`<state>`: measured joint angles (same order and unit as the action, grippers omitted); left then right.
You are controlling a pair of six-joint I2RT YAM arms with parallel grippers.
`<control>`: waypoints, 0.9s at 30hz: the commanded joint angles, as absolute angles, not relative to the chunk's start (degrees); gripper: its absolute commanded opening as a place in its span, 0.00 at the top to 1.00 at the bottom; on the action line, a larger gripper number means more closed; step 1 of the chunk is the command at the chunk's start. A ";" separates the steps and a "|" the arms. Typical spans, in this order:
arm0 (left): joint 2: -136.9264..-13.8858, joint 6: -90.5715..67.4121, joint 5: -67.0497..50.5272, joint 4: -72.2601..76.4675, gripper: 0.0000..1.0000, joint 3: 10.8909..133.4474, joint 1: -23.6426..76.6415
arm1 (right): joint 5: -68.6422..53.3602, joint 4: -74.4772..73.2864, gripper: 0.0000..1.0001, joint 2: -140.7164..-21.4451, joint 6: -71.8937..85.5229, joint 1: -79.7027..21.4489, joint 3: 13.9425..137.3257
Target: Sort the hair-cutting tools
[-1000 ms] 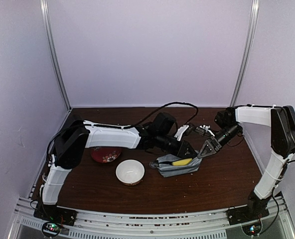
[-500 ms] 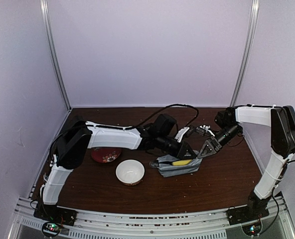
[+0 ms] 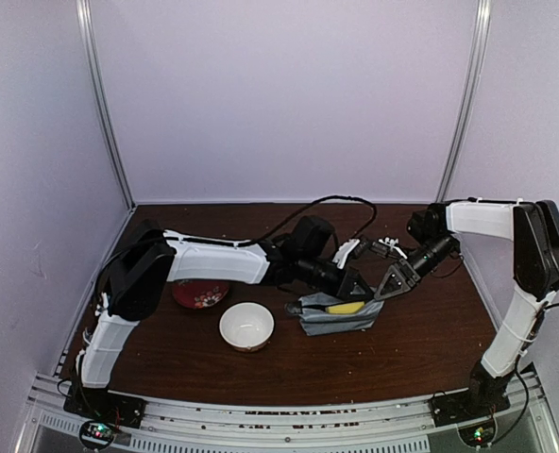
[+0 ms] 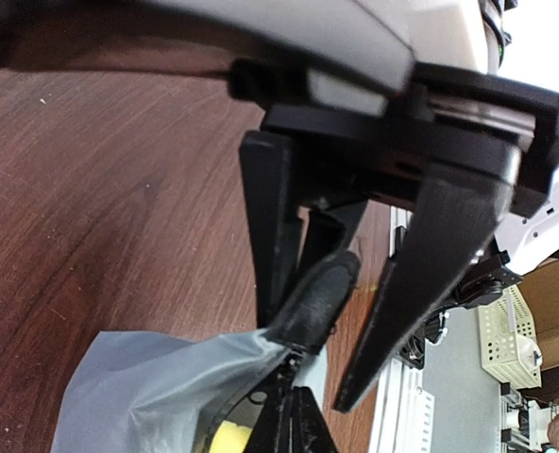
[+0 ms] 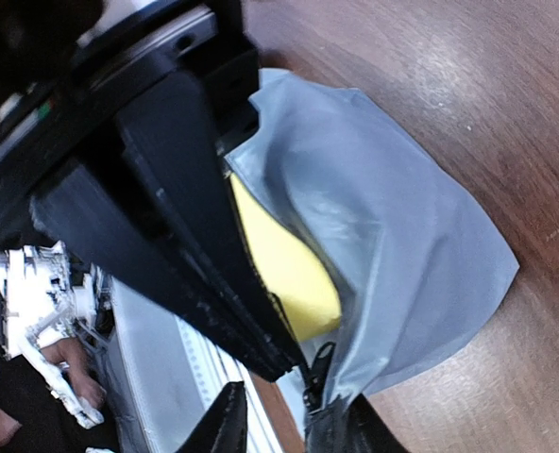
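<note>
Left pincer [image 3: 362, 287], right pincer [image 3: 382, 292] at grey pouch [image 3: 344, 323] mouth, yellow block [image 3: 346, 308] inside

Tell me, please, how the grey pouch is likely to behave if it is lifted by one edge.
The grey pouch looks like thin, creased fabric, so it would probably sag rather than hold its shape. Its mouth gapes around a yellow item, which might slide out if the pouch is tipped.

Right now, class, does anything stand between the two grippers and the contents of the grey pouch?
Only the grey pouch itself: its fabric covers all but a yellow item and a dark one at the open mouth, where the left gripper pinches the edge beside the right gripper. No cutting tools are visible.
</note>
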<state>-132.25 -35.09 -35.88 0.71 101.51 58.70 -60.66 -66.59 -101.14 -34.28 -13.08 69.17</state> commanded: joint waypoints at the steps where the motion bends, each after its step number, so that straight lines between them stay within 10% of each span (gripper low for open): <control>1: -129.47 -35.11 -35.62 4.50 1.00 99.72 58.29 | -61.58 -67.30 0.65 -99.40 -34.72 -12.17 70.44; 18: -129.64 -34.65 -34.80 1.32 0.93 99.68 58.23 | -59.89 -63.89 0.69 -103.09 -29.86 -11.11 69.51; 27: -130.38 -33.48 -35.03 -0.94 0.93 100.50 58.71 | -60.20 -62.67 1.00 -103.47 -28.44 -12.13 69.73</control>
<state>-131.90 -34.96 -34.94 -0.32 99.18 58.57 -59.94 -63.53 -103.96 -29.17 -11.68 69.17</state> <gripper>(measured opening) 0.064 0.036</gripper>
